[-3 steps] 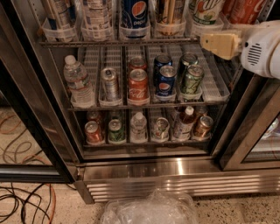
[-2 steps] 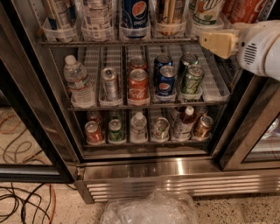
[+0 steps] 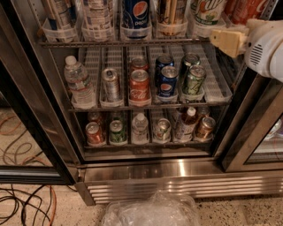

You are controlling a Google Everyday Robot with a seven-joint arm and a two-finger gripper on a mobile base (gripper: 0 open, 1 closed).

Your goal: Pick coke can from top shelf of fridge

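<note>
Tool [image 3: 222, 39]: a cream, block-shaped end piece on a rounded white arm housing with a slotted vent, at the right end of the top shelf [image 3: 124, 43]. Whether it is spread or pressed together cannot be told. The coke can [image 3: 246, 8], glossy red aluminium with white script, stands at the far right of that shelf, cut off by the upper edge, just above and to the right of the tool. To its left, clear plastic tubs hold a green-and-white can [image 3: 208, 9] and a blue Pepsi can [image 3: 135, 12]. The rack below has white ribbed dividers [image 3: 208, 75] and carries a second red can [image 3: 139, 86] and a ridged water bottle [image 3: 79, 81]. The fridge [image 3: 177, 173] has a brushed, louvred steel base. Crumpled clear plastic [image 3: 150, 212] lies on the floor in front.
</note>
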